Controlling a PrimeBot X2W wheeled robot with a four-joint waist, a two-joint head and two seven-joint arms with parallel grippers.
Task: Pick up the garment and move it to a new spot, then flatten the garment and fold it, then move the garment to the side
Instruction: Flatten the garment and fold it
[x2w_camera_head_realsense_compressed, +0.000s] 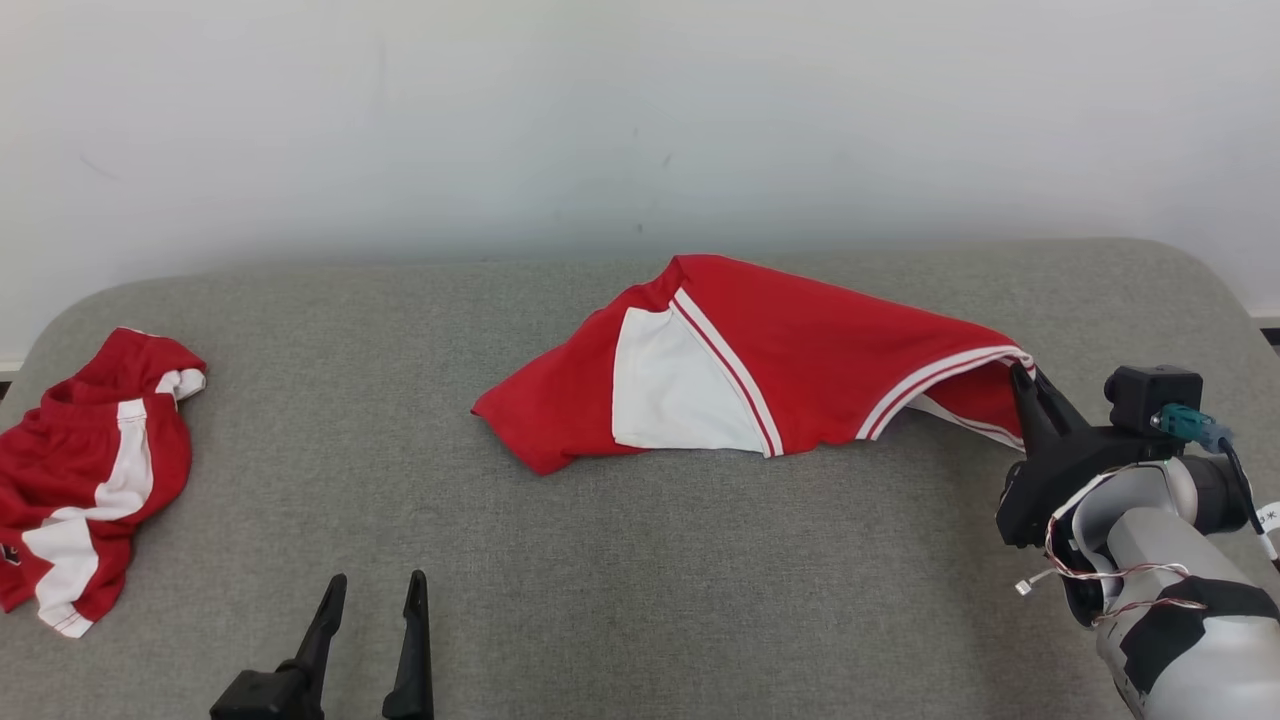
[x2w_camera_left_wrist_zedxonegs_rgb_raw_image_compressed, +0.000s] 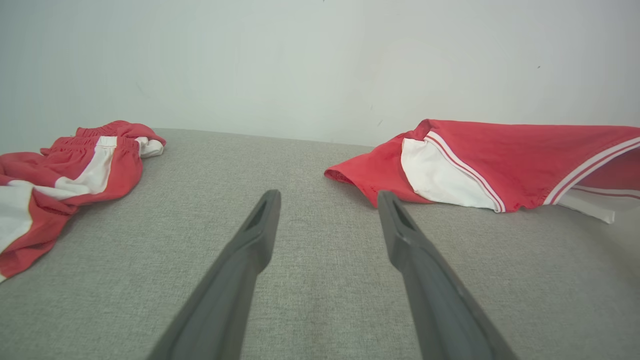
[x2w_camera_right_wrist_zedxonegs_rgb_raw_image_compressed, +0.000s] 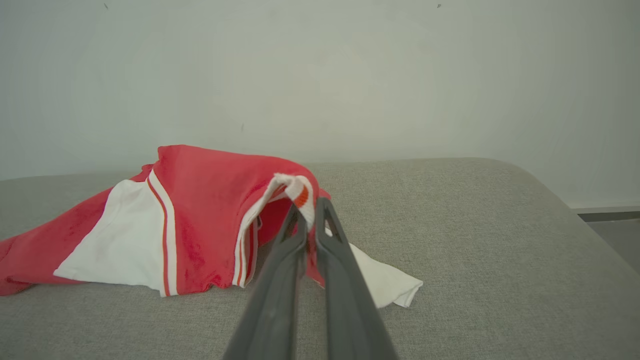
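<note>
Broadly, the grey padded surface (x2w_camera_head_realsense_compressed: 640, 600) runs the full width of the scene against a pale wall. The red-and-white garment (x2w_camera_head_realsense_compressed: 800, 370) lies on its middle and right part, with its long axis running left to right across the robot's front. A second red-and-white heap (x2w_camera_head_realsense_compressed: 90, 470) sits at the far left edge, well apart from it and, by my reading, not the piece in hand. The garment's left end (x2w_camera_head_realsense_compressed: 520, 410) rests flat on the padding, while its right end rises off the surface to the right gripper (x2w_camera_head_realsense_compressed: 1024, 374). That gripper's fingers are pinched together on the striped hem (x2w_camera_right_wrist_zedxonegs_rgb_raw_image_compressed: 300, 192), with a white flap (x2w_camera_right_wrist_zedxonegs_rgb_raw_image_compressed: 385, 285) trailing on the padding just beneath. The left gripper (x2w_camera_head_realsense_compressed: 378, 580) sits low near the front edge, fingers spread wide and holding nothing, pointing toward the wall. From it, the garment's resting end lies ahead and to the right, near but not touching. So the right arm holds the cloth at one end of its length. Any carry would likely trail the free end behind along that axis, unless the left arm, the nearer one to that end, reaches in to take it.
</note>
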